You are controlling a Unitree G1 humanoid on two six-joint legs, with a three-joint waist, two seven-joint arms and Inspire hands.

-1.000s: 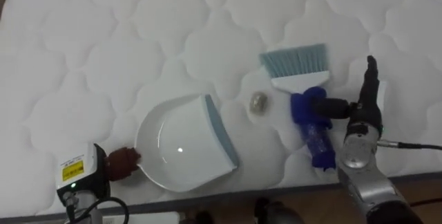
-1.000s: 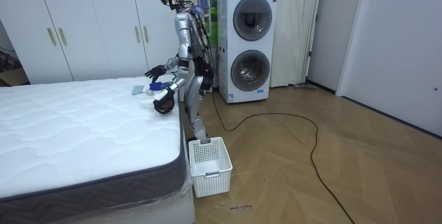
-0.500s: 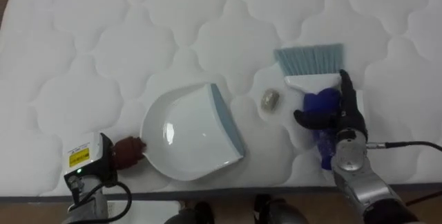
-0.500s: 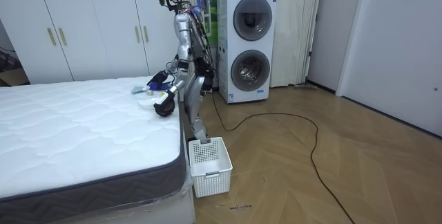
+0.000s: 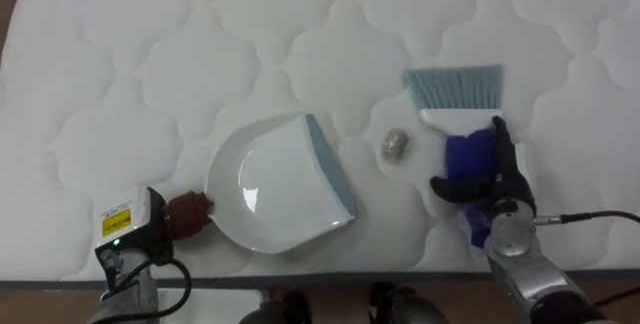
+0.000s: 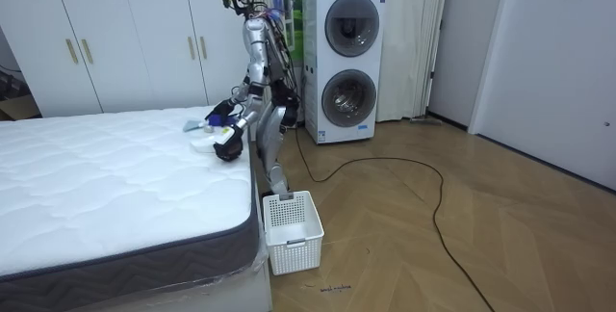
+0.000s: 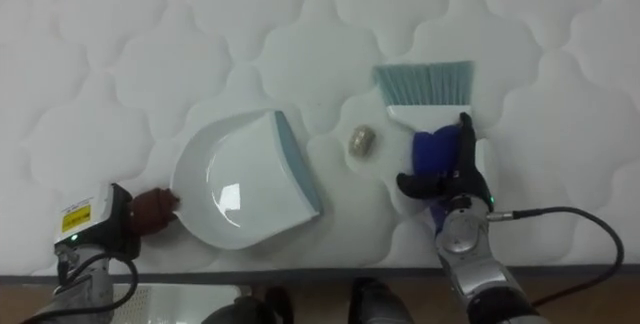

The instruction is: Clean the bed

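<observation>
Left eye view, nearest edge first: the left hand [image 5: 135, 234] is sitting at the 8 o'clock corner against the dustpan's brown handle [image 5: 188, 213]; whether it is gripping cannot be told from here. The right hand [image 5: 492, 176] is lying at 4 o'clock on top of the hand brush's blue handle [image 5: 463, 154]. Its fingers [image 5: 497, 132] are reaching out straight toward 12 o'clock along the handle and the thumb is splaying toward 9 o'clock, so the hand is resting on the handle rather than wrapping it.

Going farther in, the white dustpan [image 5: 275, 189] is lying flat on the mattress [image 5: 200, 54] with its blue-grey lip facing 3 o'clock. A small greyish lump of debris [image 5: 394, 144] is sitting between that lip and the brush, near both and touching neither. The hand brush [image 5: 455, 116] is pointing its pale blue bristles toward 12 o'clock, just beyond the lump's 2 o'clock side.

By my reading, the step in hand is taking up the brush. The next move is calling for the right hand to close round the blue handle, bring the bristles to the lump's 3 o'clock side and sweep toward 9 o'clock into the pan.

In the room view the robot is standing at the bed's far corner, bending over it, with a white basket [image 6: 292, 230] on the floor beside the mattress.
</observation>
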